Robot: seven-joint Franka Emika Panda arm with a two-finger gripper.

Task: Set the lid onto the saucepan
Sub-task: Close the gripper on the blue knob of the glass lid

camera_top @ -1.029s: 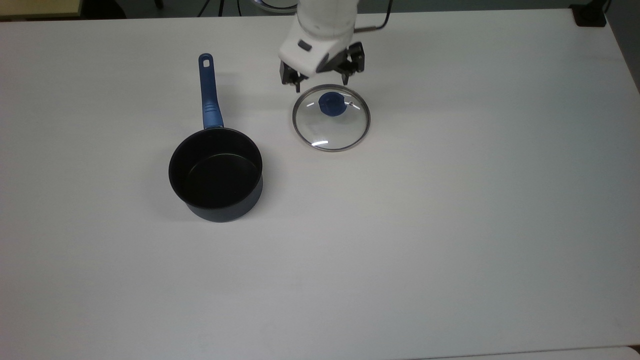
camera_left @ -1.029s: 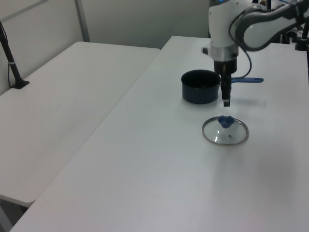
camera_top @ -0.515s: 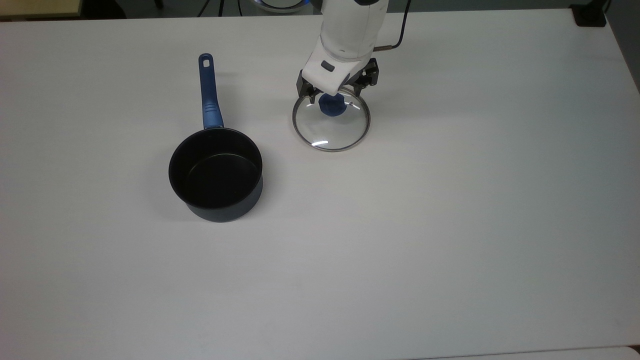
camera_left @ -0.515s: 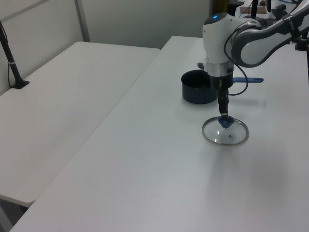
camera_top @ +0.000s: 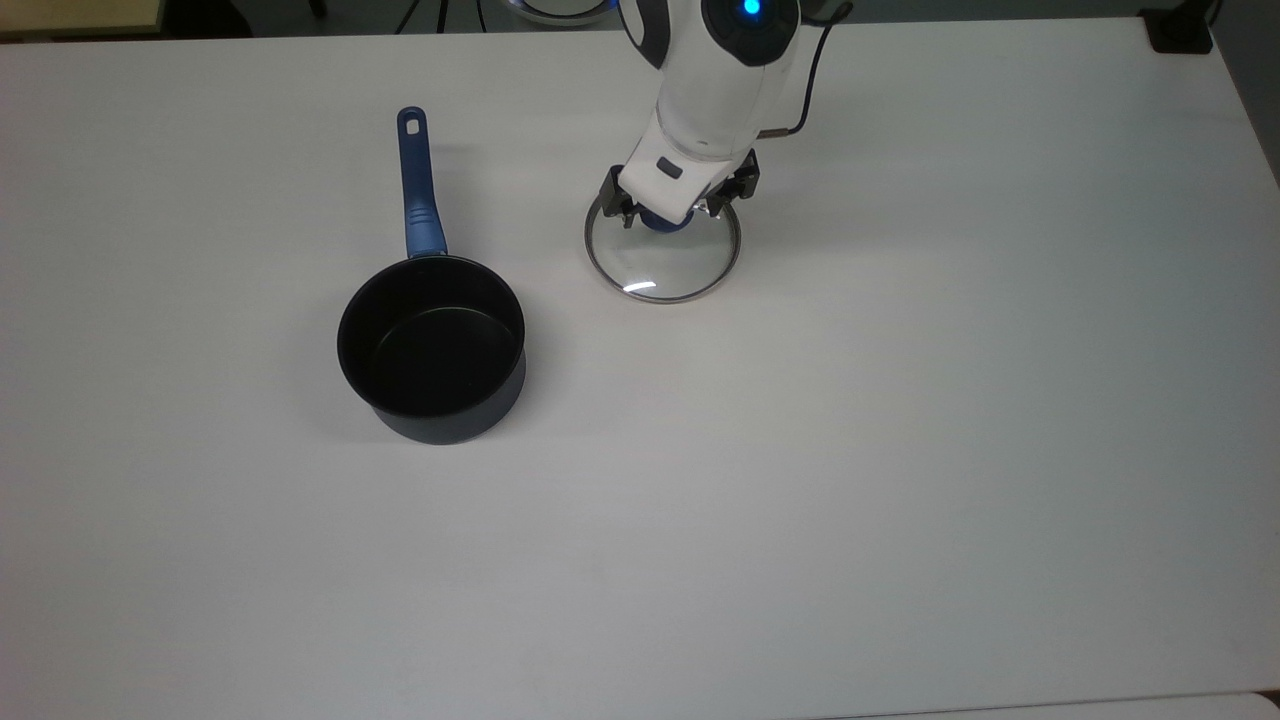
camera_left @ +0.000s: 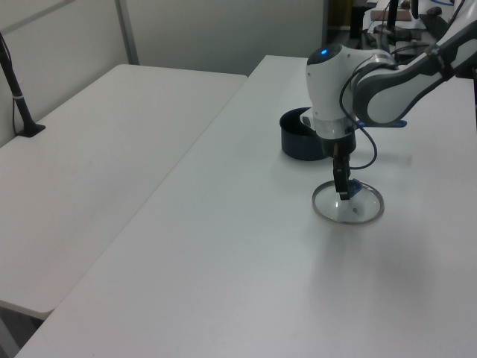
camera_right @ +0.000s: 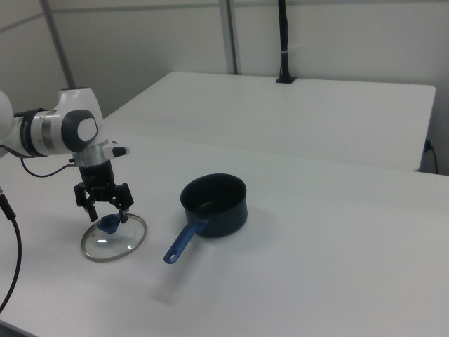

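Straddling the lid's knob, the hand (camera_top: 672, 210) is seen with fingers spread apart.
The lid (camera_top: 662, 262) lies flat on the counter (camera_top: 900, 400) directly beneath the hand; the saucepan (camera_top: 432, 347) stands well apart from the hand, uncovered.

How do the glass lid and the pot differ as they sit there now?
The lid is flat, see-through glass with a metal rim; the saucepan is deep and dark with a black inside. The lid has a small blue knob, the saucepan a long blue handle. The tool, fingers spread, straddles the lid's knob; the saucepan stands apart, uncovered. Both are round and rest on the white table.
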